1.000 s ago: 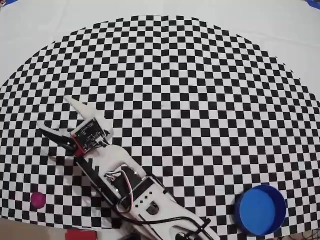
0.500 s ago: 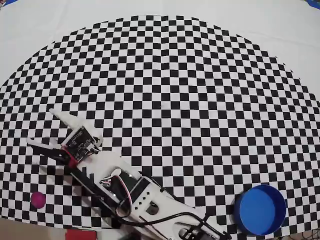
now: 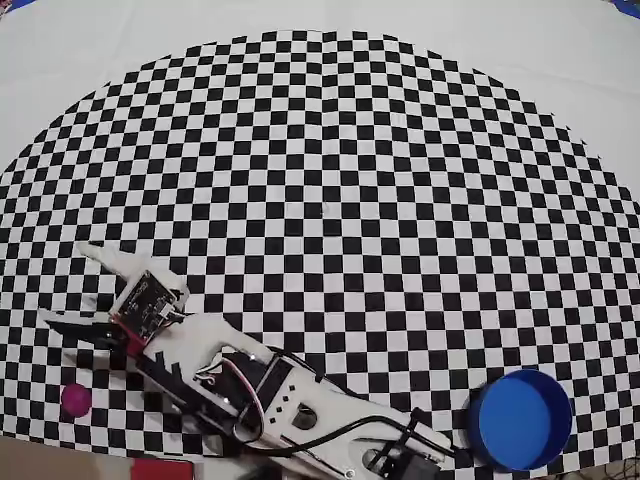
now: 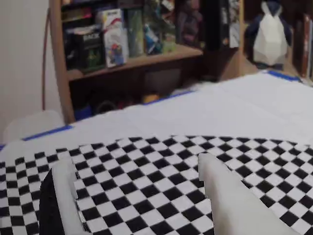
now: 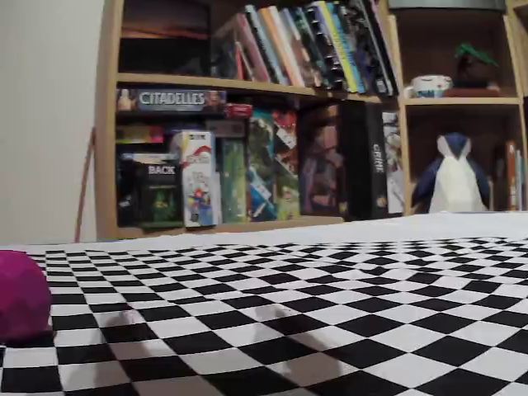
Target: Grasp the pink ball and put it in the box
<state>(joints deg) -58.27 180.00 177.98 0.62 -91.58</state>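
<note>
Pink ball [image 3: 76, 399] sits untouched on the checkered desk [image 3: 330, 180] at the overhead view's lower left, near the gripper [image 3: 72, 290], whose fingers are spread and empty. Box [image 3: 521, 419] waits well apart at lower right; grasp and delivery both remain.

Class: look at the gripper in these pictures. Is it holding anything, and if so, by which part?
Nothing is held. The gripper is open and empty; the pink ball lies apart on the checkered cloth.

Arm [image 3: 250, 385] extended low toward lower left in overhead view; gripper [image 3: 75, 285] held with jaws spread wide, nothing gripped.
</note>
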